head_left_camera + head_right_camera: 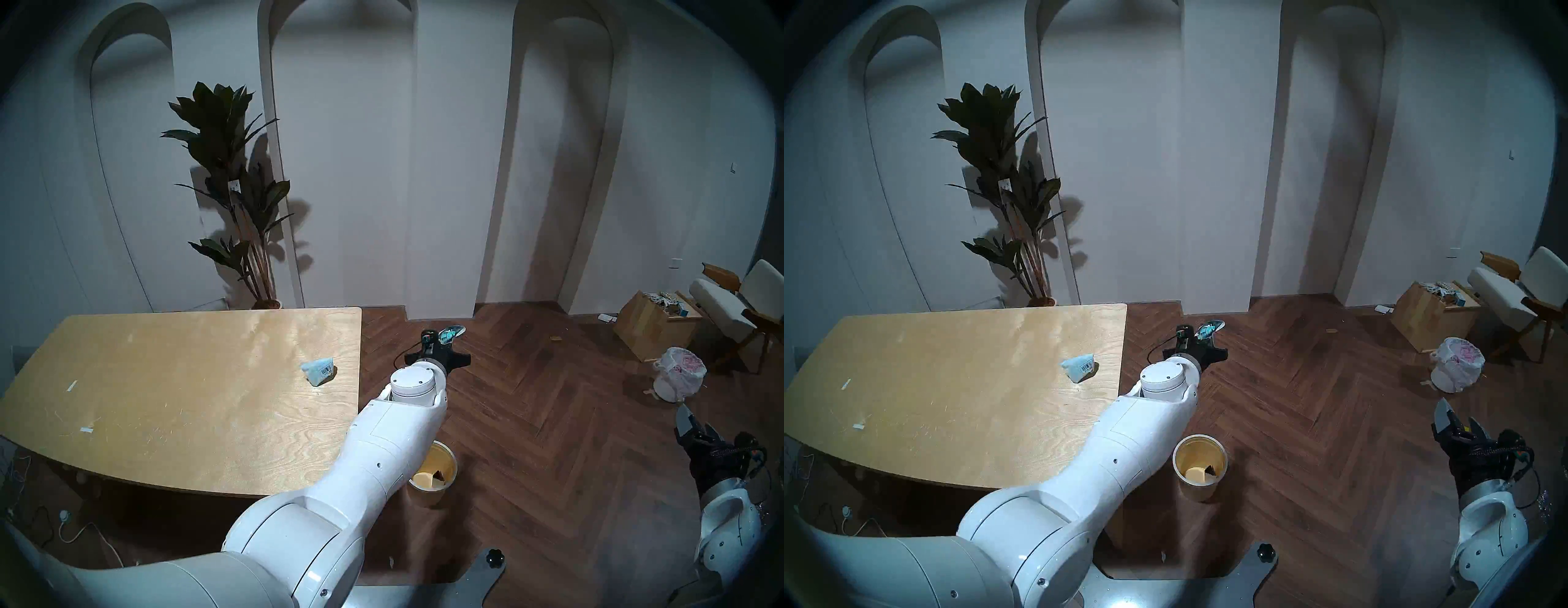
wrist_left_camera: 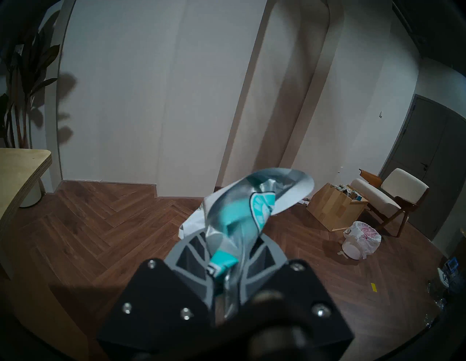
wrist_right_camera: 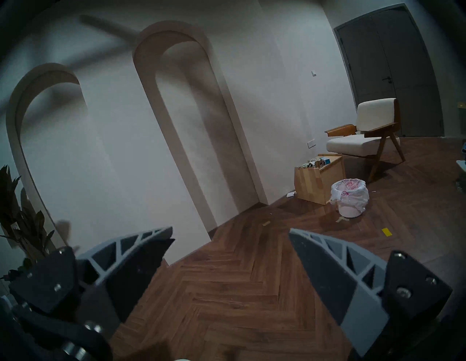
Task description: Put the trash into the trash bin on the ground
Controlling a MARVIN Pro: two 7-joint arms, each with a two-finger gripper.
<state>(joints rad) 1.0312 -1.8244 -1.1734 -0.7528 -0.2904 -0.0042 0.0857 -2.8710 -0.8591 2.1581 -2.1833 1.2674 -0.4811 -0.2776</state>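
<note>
My left gripper (image 1: pixel 441 339) is shut on a crumpled teal-and-silver wrapper, held out over the floor past the table's right edge. The wrapper (image 1: pixel 453 332) sticks up from the fingers (image 2: pixel 186 249). A pale blue barcoded packet (image 1: pixel 319 370) lies on the wooden table (image 1: pixel 169 382) near its right edge. The round cream trash bin (image 1: pixel 1199 471) stands on the floor beside the table, nearer to me than the held wrapper and partly behind my left forearm. My right gripper (image 3: pixel 230 234) hangs open and empty at the far right (image 1: pixel 695 426).
A white bin with a pink-printed bag (image 1: pixel 679 373), a square wooden box (image 1: pixel 653 322) of clutter and an armchair (image 1: pixel 738 297) stand at the right. A potted plant (image 1: pixel 237 191) is behind the table. My base plate (image 1: pixel 479 577) lies on the herringbone floor.
</note>
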